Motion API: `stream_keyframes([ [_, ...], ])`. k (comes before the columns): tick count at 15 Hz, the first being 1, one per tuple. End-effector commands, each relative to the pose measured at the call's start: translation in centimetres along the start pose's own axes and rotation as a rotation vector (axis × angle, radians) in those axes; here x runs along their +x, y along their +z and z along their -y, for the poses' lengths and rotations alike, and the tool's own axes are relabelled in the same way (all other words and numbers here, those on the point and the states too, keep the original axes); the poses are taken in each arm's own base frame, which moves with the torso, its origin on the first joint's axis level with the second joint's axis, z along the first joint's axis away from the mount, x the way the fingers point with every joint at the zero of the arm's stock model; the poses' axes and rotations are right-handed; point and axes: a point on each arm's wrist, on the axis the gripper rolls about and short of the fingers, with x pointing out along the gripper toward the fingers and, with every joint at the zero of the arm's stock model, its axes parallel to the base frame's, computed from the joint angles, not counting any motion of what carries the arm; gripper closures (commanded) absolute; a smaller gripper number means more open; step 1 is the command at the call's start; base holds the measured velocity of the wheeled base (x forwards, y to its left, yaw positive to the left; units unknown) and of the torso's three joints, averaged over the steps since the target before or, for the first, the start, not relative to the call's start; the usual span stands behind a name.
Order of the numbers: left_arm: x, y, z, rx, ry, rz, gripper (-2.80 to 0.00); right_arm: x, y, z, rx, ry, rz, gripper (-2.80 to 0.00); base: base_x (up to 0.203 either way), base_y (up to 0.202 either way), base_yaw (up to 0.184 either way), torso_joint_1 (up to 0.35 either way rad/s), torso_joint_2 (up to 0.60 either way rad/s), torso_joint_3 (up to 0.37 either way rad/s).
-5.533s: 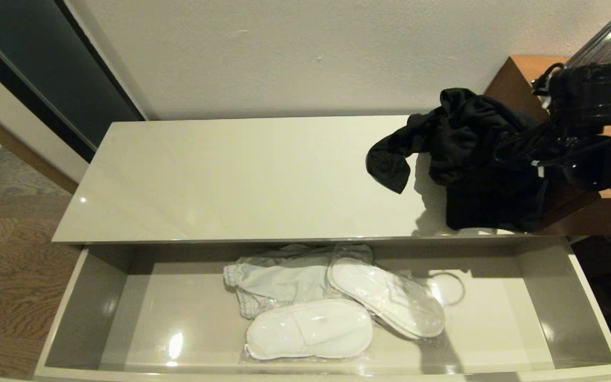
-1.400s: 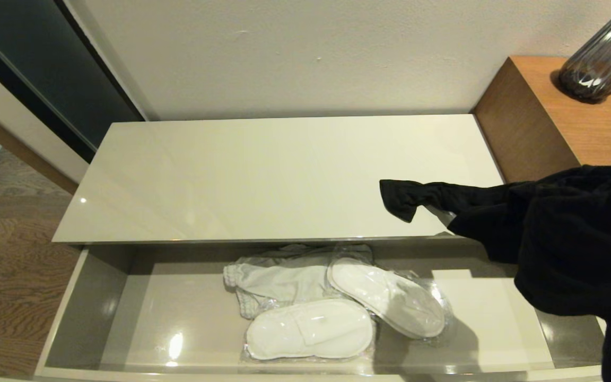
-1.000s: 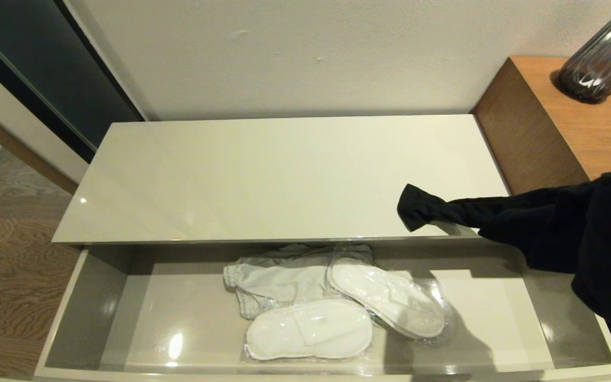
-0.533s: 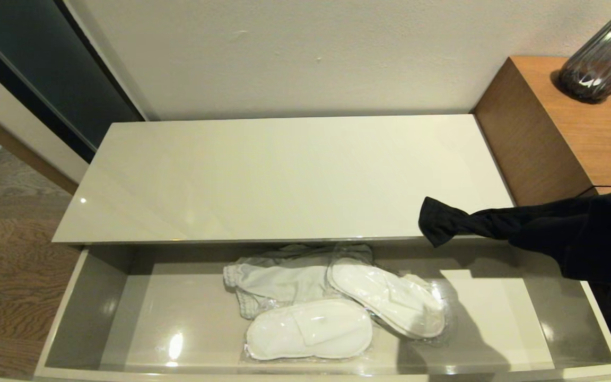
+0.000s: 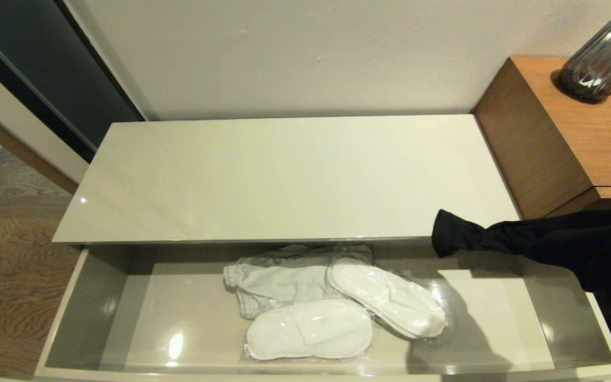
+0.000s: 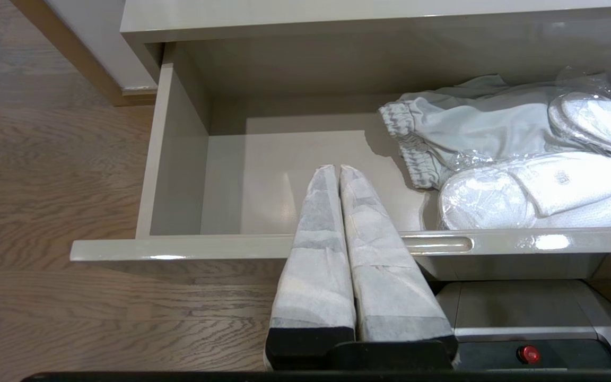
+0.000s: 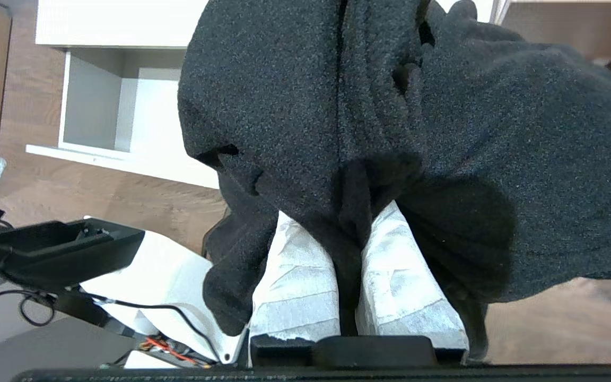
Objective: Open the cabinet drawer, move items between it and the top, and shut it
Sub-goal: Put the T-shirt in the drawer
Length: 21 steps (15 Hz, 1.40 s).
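The left gripper (image 6: 337, 168) hung parked at the drawer's (image 5: 67, 318) front rim, toward its left end, fingers pressed together and holding nothing. The right gripper (image 7: 345, 223) was clamped on the black garment (image 7: 369, 106), whose bulk draped over its fingers (image 7: 295, 276). In the head view the garment (image 5: 549, 246) hung over the open drawer's right end, one tip reaching toward the front edge of the top (image 5: 284, 175). In the drawer's middle lay two wrapped slipper pairs (image 5: 348, 313), touching, with the grey garment (image 5: 279, 281) partly under them. Further back, the top was bare. A dark vase (image 5: 597, 58) stood on the brown unit (image 5: 565, 127) at right.
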Motion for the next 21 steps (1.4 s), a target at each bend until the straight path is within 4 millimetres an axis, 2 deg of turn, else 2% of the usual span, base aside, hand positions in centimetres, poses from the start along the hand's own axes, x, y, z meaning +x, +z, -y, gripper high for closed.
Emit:
stream_keyframes([
  [1, 0.0, 0.0, 0.0, 0.0, 0.001, -0.002, 0.0, -1.1, -0.6, 0.1, -0.007, 0.008, 0.027, 0.0, 0.0, 0.0, 0.0, 0.0, 0.0, 0.0],
  [3, 0.0, 0.0, 0.0, 0.002, 0.001, -0.002, 0.0, -1.4, -0.8, 0.1, -0.009, 0.009, 0.035, 0.0, 0.0, 0.0, 0.0, 0.0, 0.0, 0.0],
  [9, 0.0, 0.0, 0.0, 0.008, 0.001, -0.002, 0.0, -0.8, -1.4, 0.0, 0.0, 0.052, -0.044, 0.0, 0.0, 0.0, 0.0, 0.0, 0.0, 0.0],
  [13, 0.0, 0.0, 0.0, 0.005, 0.002, -0.002, 0.0, 0.6, -2.4, 0.3, 0.013, 0.058, -0.141, 0.0, 0.0, 0.0, 0.0, 0.0, 0.0, 0.0],
  [16, 0.0, 0.0, 0.0, 0.0, 0.001, -0.001, 0.0, 3.6, -3.6, 0.6, 0.039, 0.053, -0.225, 0.0, 0.0, 0.0, 0.0, 0.0, 0.0, 0.0],
  [21, 0.0, 0.0, 0.0, 0.0, 0.001, -0.001, 0.0, 10.0, -4.5, 1.0, 0.058, 0.073, -0.215, 0.0, 0.0, 0.0, 0.0, 0.0, 0.0, 0.0],
])
